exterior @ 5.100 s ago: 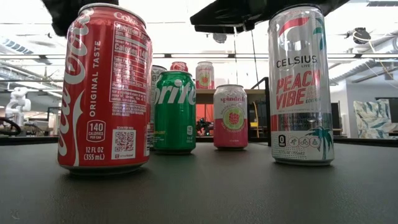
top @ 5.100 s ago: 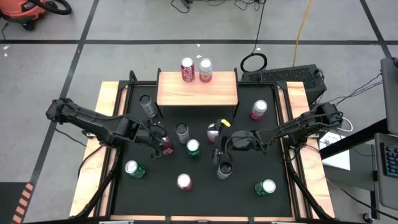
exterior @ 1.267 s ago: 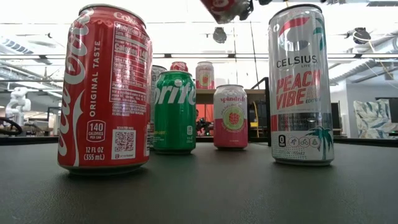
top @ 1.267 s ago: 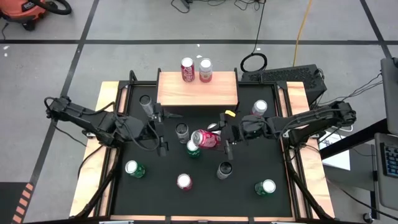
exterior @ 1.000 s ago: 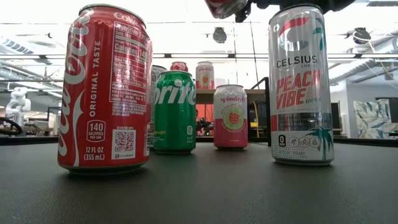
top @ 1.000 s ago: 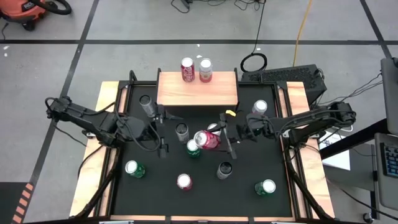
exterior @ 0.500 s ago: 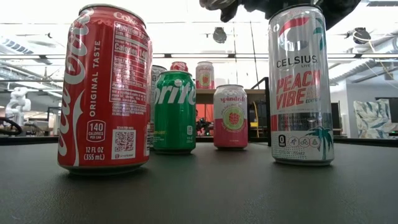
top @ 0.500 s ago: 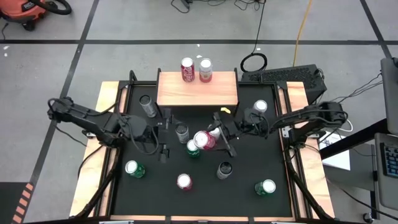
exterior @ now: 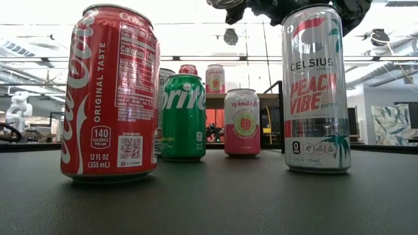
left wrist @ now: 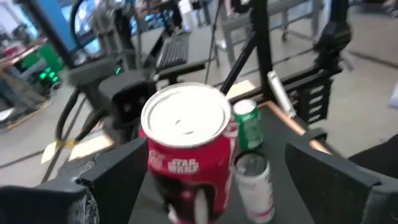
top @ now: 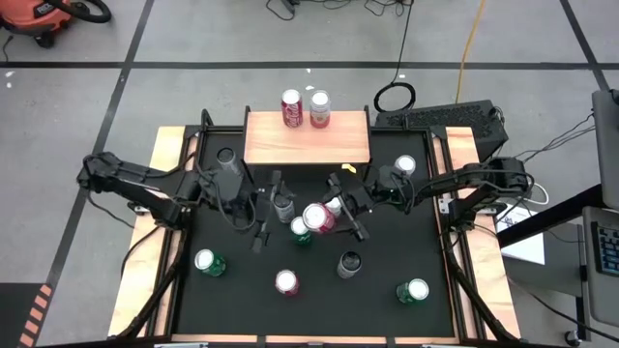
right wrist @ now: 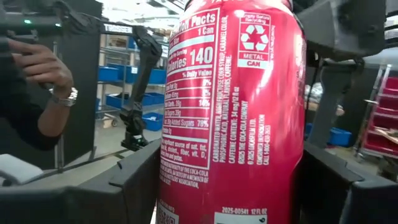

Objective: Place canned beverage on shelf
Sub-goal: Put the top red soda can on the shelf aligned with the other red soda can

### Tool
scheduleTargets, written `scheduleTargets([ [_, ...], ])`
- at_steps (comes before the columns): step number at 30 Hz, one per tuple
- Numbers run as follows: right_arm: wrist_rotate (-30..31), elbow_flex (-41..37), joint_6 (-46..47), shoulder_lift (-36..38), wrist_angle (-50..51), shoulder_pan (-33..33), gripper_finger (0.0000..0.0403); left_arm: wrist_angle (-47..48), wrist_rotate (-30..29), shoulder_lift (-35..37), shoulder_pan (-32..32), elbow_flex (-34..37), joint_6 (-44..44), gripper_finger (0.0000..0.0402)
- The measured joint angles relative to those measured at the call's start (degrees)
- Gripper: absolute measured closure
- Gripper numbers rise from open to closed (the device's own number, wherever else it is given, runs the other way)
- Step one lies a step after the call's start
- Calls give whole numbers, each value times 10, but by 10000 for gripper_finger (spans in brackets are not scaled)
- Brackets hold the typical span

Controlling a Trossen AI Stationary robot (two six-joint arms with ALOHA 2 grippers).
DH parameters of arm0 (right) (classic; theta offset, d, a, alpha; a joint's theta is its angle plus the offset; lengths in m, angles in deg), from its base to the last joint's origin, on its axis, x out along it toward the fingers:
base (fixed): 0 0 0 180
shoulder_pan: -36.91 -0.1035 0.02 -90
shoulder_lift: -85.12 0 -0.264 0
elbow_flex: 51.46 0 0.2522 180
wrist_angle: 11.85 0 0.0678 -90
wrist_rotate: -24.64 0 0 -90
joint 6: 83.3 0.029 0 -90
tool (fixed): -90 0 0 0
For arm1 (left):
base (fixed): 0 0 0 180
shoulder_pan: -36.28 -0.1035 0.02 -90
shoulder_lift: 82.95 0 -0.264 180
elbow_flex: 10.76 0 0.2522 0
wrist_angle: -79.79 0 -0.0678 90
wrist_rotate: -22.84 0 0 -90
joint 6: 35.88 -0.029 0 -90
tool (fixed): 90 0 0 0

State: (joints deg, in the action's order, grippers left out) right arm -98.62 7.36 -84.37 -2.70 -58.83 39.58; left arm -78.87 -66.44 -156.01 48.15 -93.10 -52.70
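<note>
The right gripper is up off the desk near the middle of the black mat, fingers clamped around a red Coca-Cola can with a Star Wars logo on it. The can sits tilted in the grip, top end pointing toward 8 o'clock, hanging over the mat and not resting on anything.

The left gripper is right across from it at about 9 o'clock, fingers spread wide with nothing in them, aimed at the can's top.

The shelf is at 12 o'clock along the far edge of the mat. Two cans already stand on its back edge: a red Coke and a pink one just beside it.

Scattered around the mat: a green Sprite just under the held can, a slim silver can, a tall dark-topped can, another pink can at 2 o'clock, green ones at 7 and 5.

In the right wrist camera a person's hand with a wristwatch shows in the room behind.
</note>
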Motion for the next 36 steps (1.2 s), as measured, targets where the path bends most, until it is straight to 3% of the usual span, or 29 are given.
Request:
scheduleTargets([
  [22, -14, 0, 3, 0, -3, 3, 128, -103, 95, -76, -47, 0, 0, 27],
  [36, -13, 0, 3, 0, 0, 3, 128, -102, 95, -76, -46, 0, 13, 97],
])
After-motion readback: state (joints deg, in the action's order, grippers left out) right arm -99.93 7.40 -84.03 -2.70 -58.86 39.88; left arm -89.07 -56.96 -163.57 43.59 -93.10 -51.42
